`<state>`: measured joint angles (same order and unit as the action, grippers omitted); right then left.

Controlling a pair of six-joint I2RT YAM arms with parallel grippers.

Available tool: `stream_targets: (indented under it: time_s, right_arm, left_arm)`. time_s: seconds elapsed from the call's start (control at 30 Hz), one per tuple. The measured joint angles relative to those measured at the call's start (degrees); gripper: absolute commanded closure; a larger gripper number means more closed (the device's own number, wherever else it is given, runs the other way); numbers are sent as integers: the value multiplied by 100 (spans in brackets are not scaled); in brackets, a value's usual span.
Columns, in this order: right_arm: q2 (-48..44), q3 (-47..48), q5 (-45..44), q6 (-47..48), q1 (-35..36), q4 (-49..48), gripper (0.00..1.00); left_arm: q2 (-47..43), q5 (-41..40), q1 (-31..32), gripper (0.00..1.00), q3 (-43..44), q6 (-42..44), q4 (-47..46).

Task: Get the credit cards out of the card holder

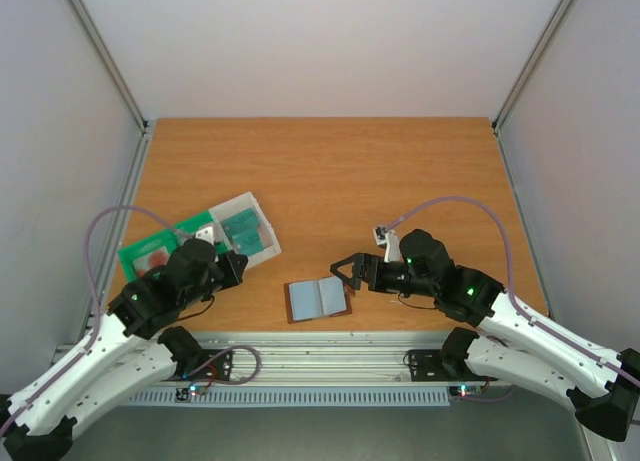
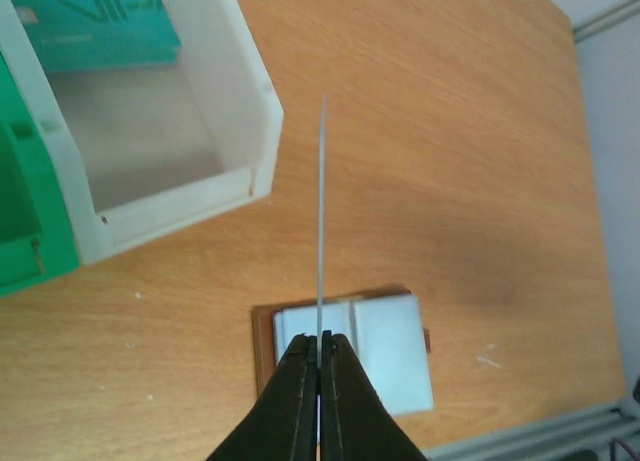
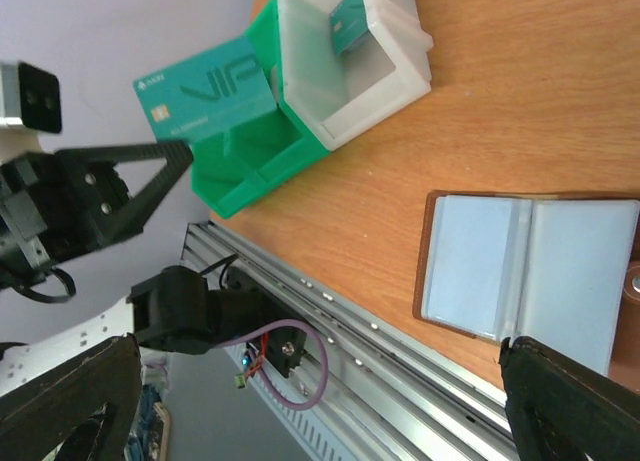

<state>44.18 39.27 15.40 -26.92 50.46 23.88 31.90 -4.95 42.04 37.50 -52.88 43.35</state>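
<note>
- The left tool (image 2: 319, 343) was pinching a teal card (image 3: 205, 86), held clear of the surface (image 1: 330, 171).
- The card holder (image 1: 318, 299) lay open near the front edge, between the arms.
- The right tool (image 1: 343, 273) stood spread just beside the holder's right panel.
- A white box (image 2: 245, 101), with a second teal card (image 2: 95, 21) inside, sat against a green tray (image 1: 140, 253) to the left.

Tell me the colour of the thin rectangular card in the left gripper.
The thin card is teal with VIP lettering; clearest in the right wrist view.
</note>
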Motion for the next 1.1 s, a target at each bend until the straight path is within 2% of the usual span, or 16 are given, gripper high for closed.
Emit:
stream_targets:
  time_s: [0.13, 0.37, 0.67, 1.1]
  right_arm:
    - [4, 0, 11, 28, 0, 111, 1]
    - [20, 2, 66, 146, 0, 234, 2]
    - [247, 4, 267, 219, 0, 160, 1]
    - [297, 4, 352, 243, 0, 109, 1]
  left_arm:
    - [549, -133, -284, 100, 280, 227, 7]
    - [1733, -81, -1239, 100, 372, 702, -299]
    - [3003, -92, -1637, 100, 898, 981, -778]
    - [4063, -155, -1893, 100, 964, 949, -1419]
